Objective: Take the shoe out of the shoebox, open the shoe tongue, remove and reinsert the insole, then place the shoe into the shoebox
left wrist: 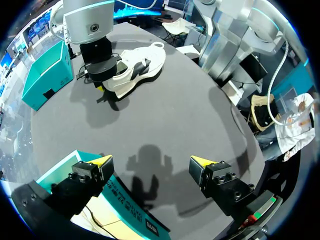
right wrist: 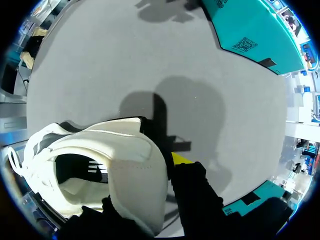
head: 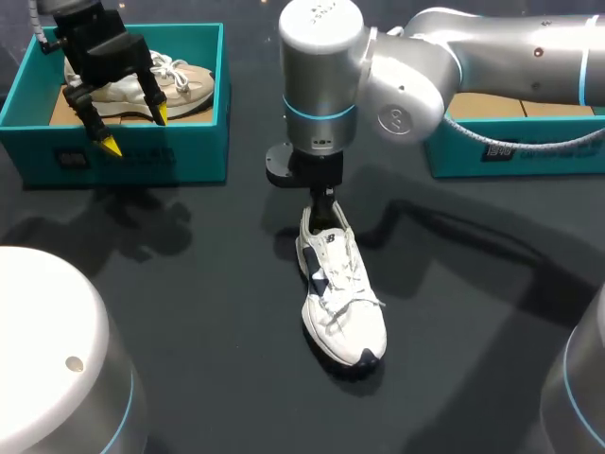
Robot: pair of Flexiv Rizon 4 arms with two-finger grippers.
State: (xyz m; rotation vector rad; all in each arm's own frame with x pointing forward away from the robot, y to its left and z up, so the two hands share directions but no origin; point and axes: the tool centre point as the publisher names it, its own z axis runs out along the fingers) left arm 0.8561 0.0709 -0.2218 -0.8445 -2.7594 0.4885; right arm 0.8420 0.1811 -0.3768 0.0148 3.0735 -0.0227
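The white sneaker is set out on the table, heel pinched by the right gripper, left gripper spread above the teal shoebox; unboxing is judged done, all later steps outstanding.

I am counting two shoes: one white shoe lying out on the one table, and one beige shoe sitting in a box. I am seeing two teal boxes: the left box, holding that single shoe, and the right box. I am working with two grippers, the left gripper and the right gripper. My left one is showing two yellow tips; my right one is showing just one in its wrist view.
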